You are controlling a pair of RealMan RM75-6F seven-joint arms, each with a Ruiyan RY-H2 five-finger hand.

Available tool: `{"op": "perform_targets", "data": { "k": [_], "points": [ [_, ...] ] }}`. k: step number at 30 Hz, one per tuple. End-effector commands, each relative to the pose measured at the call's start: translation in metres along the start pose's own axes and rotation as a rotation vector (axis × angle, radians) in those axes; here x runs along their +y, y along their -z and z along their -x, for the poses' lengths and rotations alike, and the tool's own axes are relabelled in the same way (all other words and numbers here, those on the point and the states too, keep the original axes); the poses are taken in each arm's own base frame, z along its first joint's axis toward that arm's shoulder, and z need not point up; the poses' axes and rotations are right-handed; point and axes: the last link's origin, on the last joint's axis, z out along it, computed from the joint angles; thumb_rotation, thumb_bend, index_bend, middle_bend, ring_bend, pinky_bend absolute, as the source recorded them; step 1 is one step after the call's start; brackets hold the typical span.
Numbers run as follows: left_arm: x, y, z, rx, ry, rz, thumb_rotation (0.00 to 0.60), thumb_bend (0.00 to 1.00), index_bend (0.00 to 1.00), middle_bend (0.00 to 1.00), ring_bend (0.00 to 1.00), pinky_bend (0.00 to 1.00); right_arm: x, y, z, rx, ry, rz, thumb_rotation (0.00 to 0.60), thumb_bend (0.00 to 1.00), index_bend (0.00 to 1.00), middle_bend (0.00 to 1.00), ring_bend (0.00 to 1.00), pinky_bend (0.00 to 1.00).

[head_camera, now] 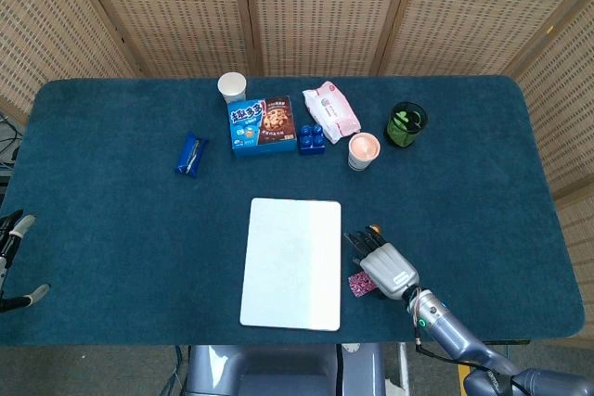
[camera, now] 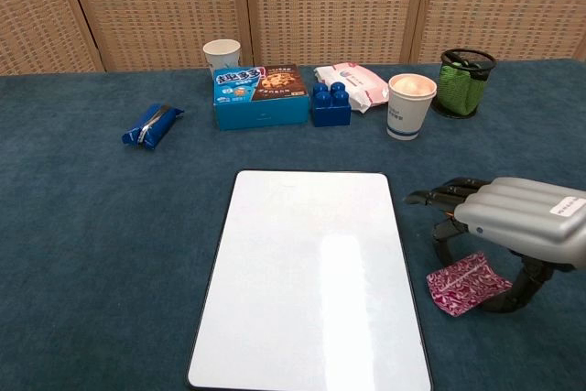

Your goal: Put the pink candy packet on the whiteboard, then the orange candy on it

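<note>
The right hand [camera: 513,226] hung low over the dark blue felt worktop [head_camera: 111,229], just right of the flat white rectangular whiteboard [camera: 311,272]. Its dark fingers [camera: 444,197] were curled down around the crinkled pink patterned candy packet [camera: 467,283], the thumb touching the packet's right edge. The packet looked pinched and slightly tilted, one corner near the whiteboard's right edge, not on the board. A small orange candy [head_camera: 376,227] showed at the fingertips in the head view. The left hand [head_camera: 14,257] sat at the worktop's far left edge, well apart; it was wide open. A blue biscuit box [camera: 261,95] stood at the rear.
</note>
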Motion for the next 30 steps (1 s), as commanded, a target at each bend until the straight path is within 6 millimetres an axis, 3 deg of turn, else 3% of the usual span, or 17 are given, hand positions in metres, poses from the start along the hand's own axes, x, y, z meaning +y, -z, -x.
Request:
{"op": "perform_targets", "data": {
  "k": [1,11,22,24,26,28,30],
  "points": [
    [0.000,0.000,0.000,0.000,0.002,0.000,0.600,0.00,0.00,0.00,0.00,0.00,-0.003,-0.003,-0.011,0.018,-0.024,-0.004,0.600,0.36,0.52,0.00,0.00,0.00],
    [-0.002,0.001,-0.002,0.000,0.010,-0.001,0.600,0.00,0.00,0.00,0.00,0.00,-0.028,-0.025,-0.045,0.054,-0.064,-0.025,0.600,0.36,0.52,0.00,0.00,0.00],
    [-0.006,-0.003,-0.003,-0.009,0.024,-0.010,0.600,0.00,0.00,0.00,0.00,0.00,-0.081,-0.078,-0.060,0.042,-0.056,-0.036,0.600,0.36,0.52,0.00,0.00,0.00],
    [-0.006,-0.003,-0.003,-0.013,0.026,-0.012,0.600,0.00,0.00,0.00,0.00,0.00,-0.089,-0.087,-0.062,0.043,-0.042,-0.020,0.600,0.33,0.46,0.00,0.00,0.00],
    [-0.007,-0.004,-0.003,-0.016,0.029,-0.014,0.600,0.00,0.00,0.00,0.00,0.00,-0.093,-0.094,-0.065,0.042,-0.032,0.006,0.600,0.18,0.23,0.00,0.00,0.00],
    [-0.008,-0.005,-0.003,-0.018,0.033,-0.016,0.600,0.00,0.00,0.00,0.00,0.00,-0.094,-0.097,-0.067,0.039,-0.030,0.038,0.600,0.05,0.07,0.00,0.00,0.00],
    [-0.009,-0.006,-0.003,-0.022,0.034,-0.016,0.600,0.00,0.00,0.00,0.00,0.00,-0.093,-0.098,-0.072,0.036,-0.026,0.076,0.600,0.00,0.01,0.00,0.00,0.00]
  ]
}}
